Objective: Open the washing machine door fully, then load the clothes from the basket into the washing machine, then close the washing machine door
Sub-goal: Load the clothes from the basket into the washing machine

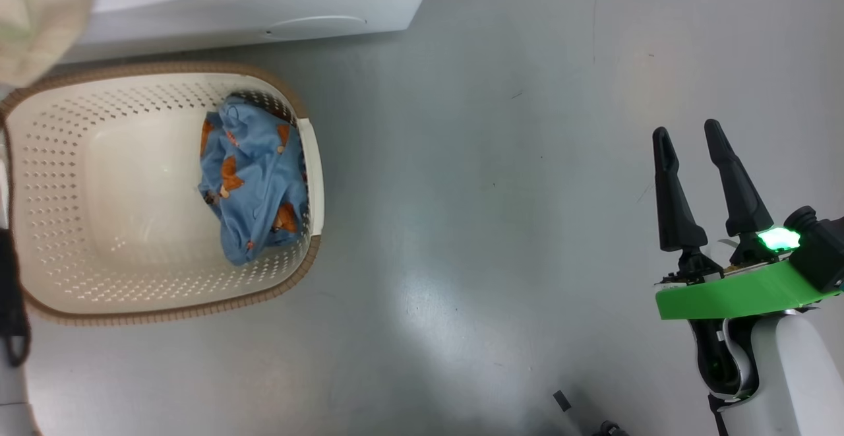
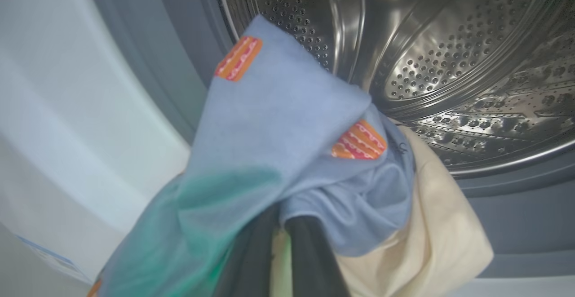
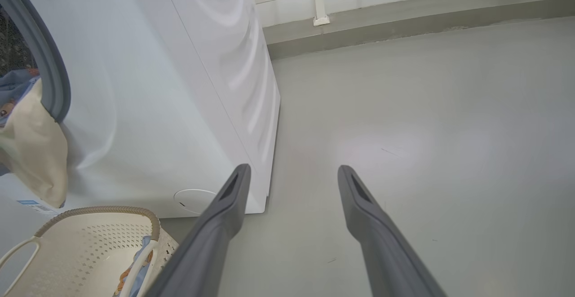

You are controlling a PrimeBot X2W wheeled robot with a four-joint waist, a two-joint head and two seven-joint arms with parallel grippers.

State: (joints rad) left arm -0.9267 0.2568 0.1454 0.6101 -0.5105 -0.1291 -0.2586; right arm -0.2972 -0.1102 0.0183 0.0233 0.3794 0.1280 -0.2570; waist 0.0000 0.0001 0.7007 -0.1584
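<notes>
My left gripper (image 2: 279, 236) is shut on a bundle of clothes: a light blue piece (image 2: 269, 130) with orange patches and a cream-white piece (image 2: 440, 225). It holds them at the mouth of the washing machine's steel drum (image 2: 449, 41), over the grey-blue gasket (image 2: 179, 63). One more blue printed piece (image 1: 254, 179) lies at the right end of the cream perforated basket (image 1: 59, 159), on the floor before the washing machine (image 1: 264, 0). My right gripper (image 1: 689, 132) stands open over bare floor, far right of the basket. The door is out of view.
The machine's white side (image 3: 157, 86) and round lower flap (image 3: 195, 200) are left of my right gripper (image 3: 293, 171), with the basket (image 3: 90, 243) below. Cream cloth (image 3: 31, 153) hangs from the opening. A low wall ledge (image 3: 404, 23) runs across the back.
</notes>
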